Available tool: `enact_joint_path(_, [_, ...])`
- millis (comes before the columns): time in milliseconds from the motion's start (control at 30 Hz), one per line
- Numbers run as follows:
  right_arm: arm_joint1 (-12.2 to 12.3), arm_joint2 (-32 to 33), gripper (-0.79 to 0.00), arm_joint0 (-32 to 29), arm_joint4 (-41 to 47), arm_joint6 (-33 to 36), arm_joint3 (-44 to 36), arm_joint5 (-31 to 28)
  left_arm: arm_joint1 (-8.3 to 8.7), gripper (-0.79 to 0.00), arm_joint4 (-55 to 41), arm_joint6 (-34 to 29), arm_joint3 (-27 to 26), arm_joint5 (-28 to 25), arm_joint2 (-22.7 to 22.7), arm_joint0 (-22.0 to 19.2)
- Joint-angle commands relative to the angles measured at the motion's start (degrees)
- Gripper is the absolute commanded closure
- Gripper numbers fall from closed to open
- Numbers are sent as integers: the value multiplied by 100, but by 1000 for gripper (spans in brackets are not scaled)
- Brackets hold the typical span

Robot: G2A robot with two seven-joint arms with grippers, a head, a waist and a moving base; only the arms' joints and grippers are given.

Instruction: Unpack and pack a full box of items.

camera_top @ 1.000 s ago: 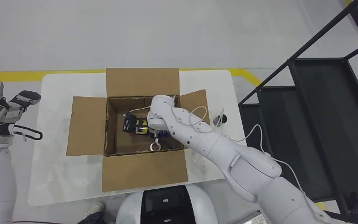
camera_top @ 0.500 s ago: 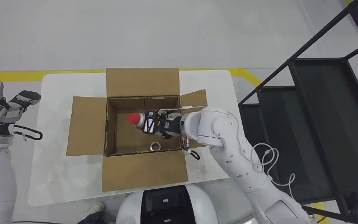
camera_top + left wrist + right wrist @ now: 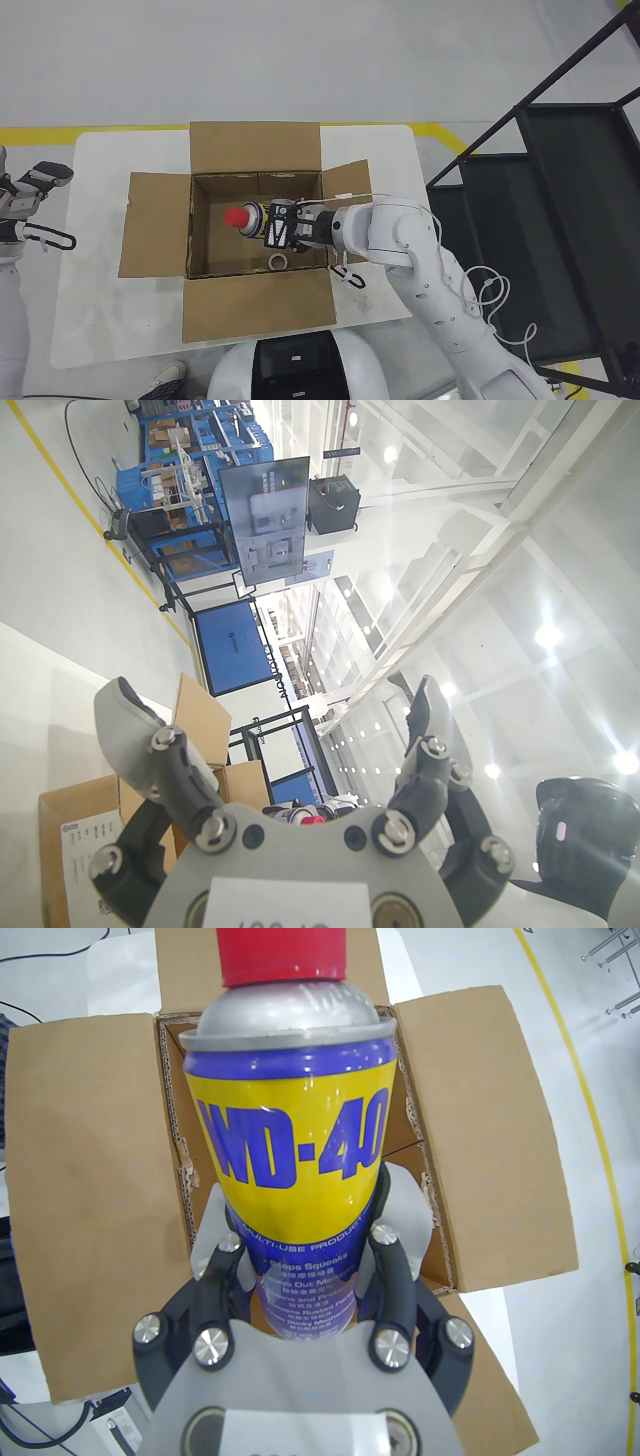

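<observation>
- Spray can (image 3: pixel 257 219) (image 3: pixel 290 1128), blue and yellow with a red cap (image 3: pixel 237 215) (image 3: pixel 282 953), lies on its side over the open mouth of the cardboard box (image 3: pixel 255 147) (image 3: pixel 90 1128); cap points to the robot's left; how far it sits above the box floor, I cannot tell
- Right gripper (image 3: pixel 285 228) (image 3: pixel 307 1223) is clamped round the can's lower body, one finger (image 3: pixel 405 1208) on each side
- A roll of tape (image 3: pixel 277 262) lies on the box floor, near the wall closest to the robot, just beside the can as seen from above
- Box stands with all four flaps folded outward on the white table (image 3: pixel 120 330)
- Left gripper (image 3: pixel 40 185) (image 3: pixel 275 710) hangs at the table's left edge, well apart from the box (image 3: pixel 75 815); its fingers are spread wide, nothing between them
- Black metal stairs (image 3: pixel 540 180) stand past the table's right side; a yellow floor line (image 3: pixel 100 132) runs behind the table
</observation>
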Motion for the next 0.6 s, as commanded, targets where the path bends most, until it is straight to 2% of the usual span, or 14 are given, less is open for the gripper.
enact_joint_path(0, [0,0,0,0,0,0,0,0,0,-785,0,0,0,0,0,0])
enact_joint_path(433, [0,0,0,0,0,0,0,0,0,-785,0,0,0,0,0,0])
enact_joint_path(567, [39,234,0,-63,259,-400,-109,79,0,-785,0,0,0,0,0,0])
